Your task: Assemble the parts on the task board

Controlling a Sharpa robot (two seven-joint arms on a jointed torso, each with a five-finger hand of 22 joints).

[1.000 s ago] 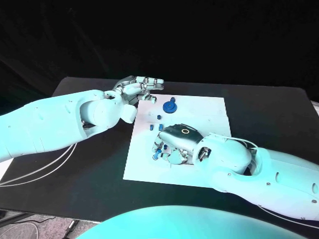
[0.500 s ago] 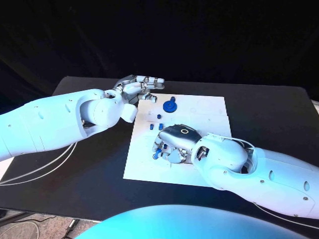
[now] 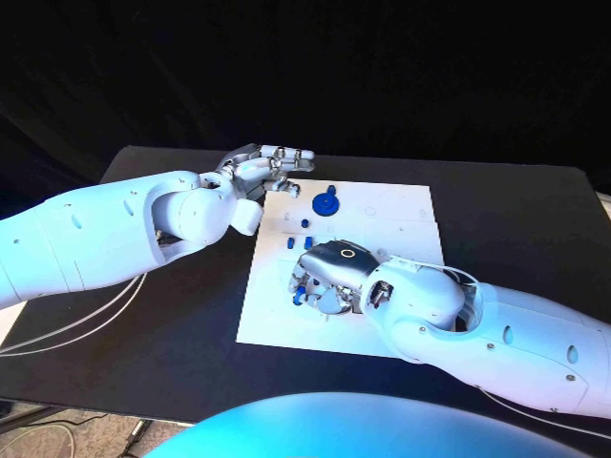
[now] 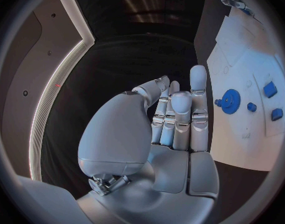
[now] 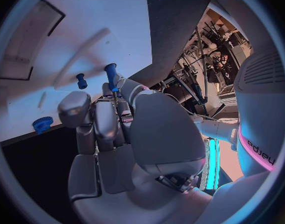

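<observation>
The white task board (image 3: 389,224) lies mid-table. A blue gear (image 3: 327,203) stands near its far left corner, also seen as the gear (image 4: 230,101) and the gear (image 5: 43,123). Small blue parts (image 3: 308,225) lie just nearer than it. My right hand (image 3: 336,275) is low over the board's left side, fingers curled down, and pinches a long blue peg (image 5: 110,75) at its fingertips. A short blue peg (image 5: 82,80) stands on the board close by. My left hand (image 3: 268,170) hovers off the board's far left corner, empty, with its fingers (image 4: 179,112) straight and side by side.
More small blue parts (image 4: 270,89) lie nearer than the gear on the board (image 4: 241,59). A shallow rectangular recess (image 5: 37,40) marks the board's near part. Black table (image 3: 526,219) surrounds the board on all sides.
My right hand has crept a little to the left over the board's left side and sits lower over the blue parts. The left hand has not moved.
</observation>
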